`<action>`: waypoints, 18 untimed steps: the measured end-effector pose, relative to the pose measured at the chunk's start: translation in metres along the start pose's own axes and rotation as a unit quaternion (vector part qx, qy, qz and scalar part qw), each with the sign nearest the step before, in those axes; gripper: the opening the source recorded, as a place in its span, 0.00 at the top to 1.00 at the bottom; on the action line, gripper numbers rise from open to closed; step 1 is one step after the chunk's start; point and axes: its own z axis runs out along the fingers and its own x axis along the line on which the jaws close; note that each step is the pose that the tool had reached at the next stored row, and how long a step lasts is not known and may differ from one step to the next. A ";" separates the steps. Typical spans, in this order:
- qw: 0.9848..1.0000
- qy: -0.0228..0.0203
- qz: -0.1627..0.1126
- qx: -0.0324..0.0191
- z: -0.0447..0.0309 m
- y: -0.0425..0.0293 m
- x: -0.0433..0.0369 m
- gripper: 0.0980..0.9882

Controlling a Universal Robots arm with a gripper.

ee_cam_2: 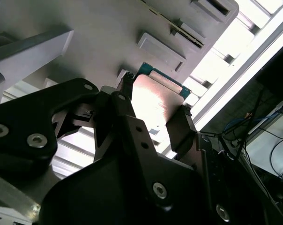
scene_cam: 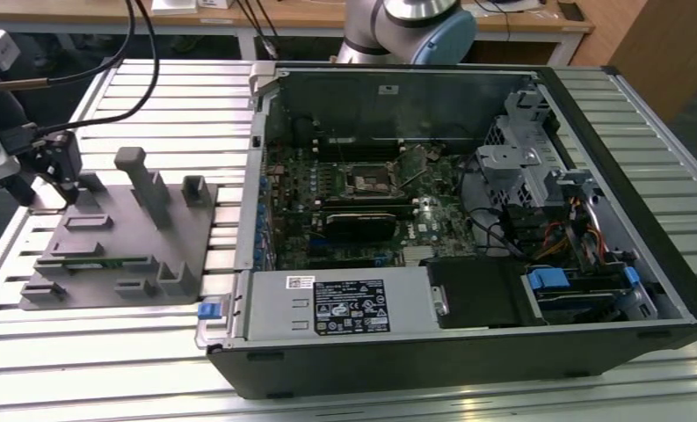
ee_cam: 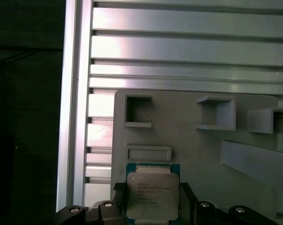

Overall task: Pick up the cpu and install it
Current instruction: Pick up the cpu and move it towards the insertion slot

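A black robot claw (scene_cam: 43, 180) hangs over the far corner of a grey plastic tray (scene_cam: 113, 255), at the exterior view's left. The tray sits on a slatted metal table (scene_cam: 90, 352) and carries upright posts and small box-shaped pockets.

In both wrist views the claw (ee_cam: 152, 190) (ee_cam_2: 154, 101) is pinching the cpu chip (ee_cam: 151, 199) (ee_cam_2: 153, 96), with one dark finger (ee_cam: 119, 197) pressed against one edge and the other finger against the opposite edge. The chip is a flat square with a silvery top and a thin green rim. It lies level over the tray (ee_cam: 188, 154), close to a shallow rectangular pocket (ee_cam: 148, 153). It hangs above the tray and does not rest on it.

Well apart, at the exterior view's right, an open computer case (scene_cam: 466, 352) lies on its side on the table. Its green circuit board (scene_cam: 431, 220) faces up, with a dark square socket (scene_cam: 364, 182) near the middle
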 end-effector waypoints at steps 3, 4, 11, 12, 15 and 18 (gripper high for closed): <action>1.000 0.000 0.000 0.000 -0.0016 0.0001 0.0000 0.50; 1.000 0.000 0.000 0.000 -0.0022 0.0001 0.0000 0.50; 1.000 0.000 0.000 0.000 -0.0077 0.0005 -0.0001 0.50; 1.000 0.000 0.000 0.000 -0.0087 0.0005 -0.0001 0.50; 1.000 0.000 0.000 0.000 -0.0113 0.0007 -0.0001 0.50; 1.000 0.000 0.000 0.000 -0.0139 0.0008 -0.0002 0.50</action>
